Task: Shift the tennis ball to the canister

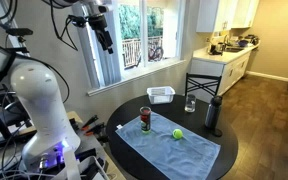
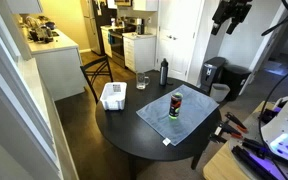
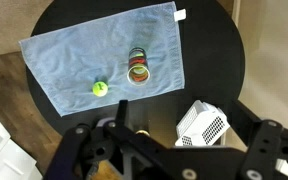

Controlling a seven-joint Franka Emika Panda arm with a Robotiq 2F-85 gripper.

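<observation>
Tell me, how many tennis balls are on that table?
At least 2: one ball lies on the cloth, apart from the canister, and another shows in the bottom of the canister.

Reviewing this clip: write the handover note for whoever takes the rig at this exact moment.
Claw: high above the table, looks open, holding nothing.
Tennis ball: lies on the blue cloth, beside the canister but not touching it.
Canister: upright on the same cloth.
Done: nothing visible; the ball is untouched.
Left: come down over the ball, grasp it, lift it and put it in the canister.
</observation>
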